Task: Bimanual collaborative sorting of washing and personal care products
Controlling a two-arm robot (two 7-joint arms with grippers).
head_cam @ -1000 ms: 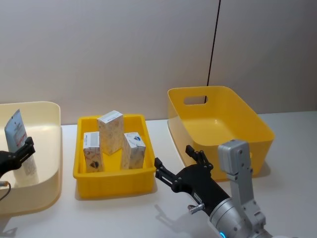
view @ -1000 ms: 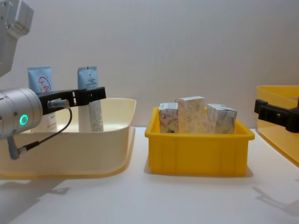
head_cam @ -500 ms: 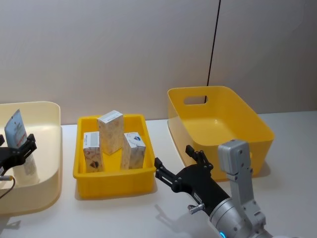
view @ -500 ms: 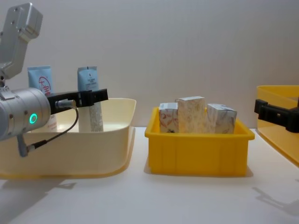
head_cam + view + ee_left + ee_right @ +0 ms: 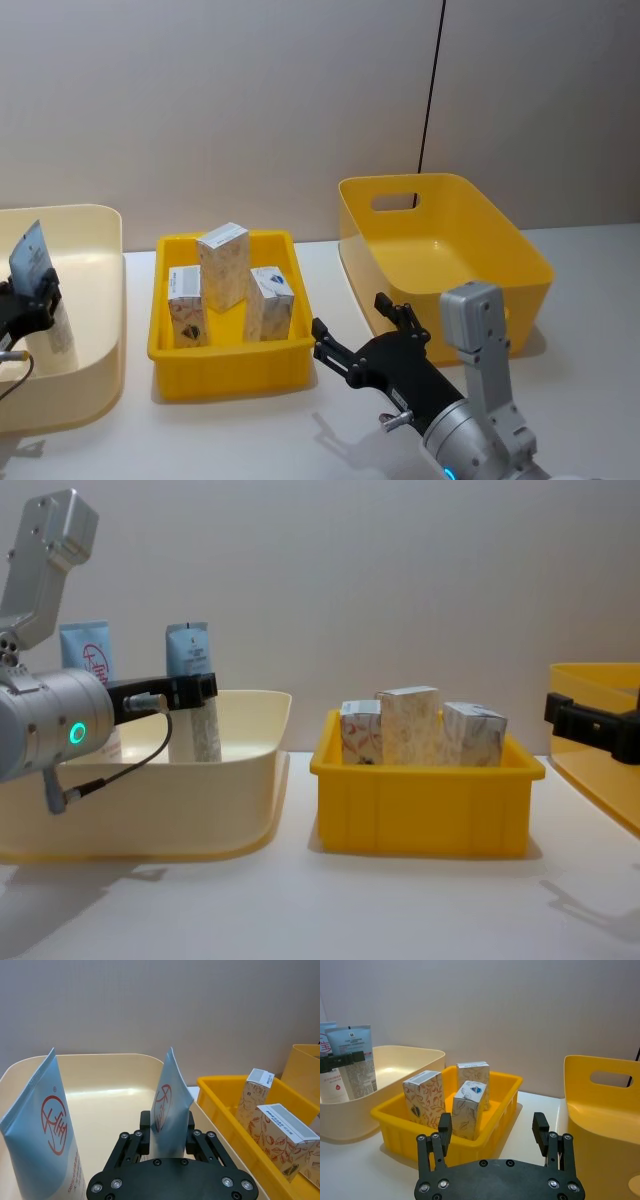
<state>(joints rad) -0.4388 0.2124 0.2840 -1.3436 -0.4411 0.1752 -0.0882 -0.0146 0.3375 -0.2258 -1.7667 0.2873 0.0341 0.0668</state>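
**Right gripper** [image 5: 492, 1132]: black, its two fingers [image 5: 444, 1133] spread wide with nothing between them, above the white table [image 5: 365, 1160].

**Small yellow bin** [image 5: 400, 1127]: holds three upright marbled cartons [image 5: 425, 1099], set close together.

**Cream bin** [image 5: 405, 1060]: holds two upright pale-blue tubes.
- The first tube [image 5: 359, 1077] is clamped across its upper part by the left gripper [image 5: 351, 1058].
- The second tube [image 5: 327, 1085] is red-marked, stands just beside the first and is partly cut off.

**Large yellow bin** [image 5: 600, 1115]: has a handle slot [image 5: 609, 1079].

The small yellow bin stands between the other two.
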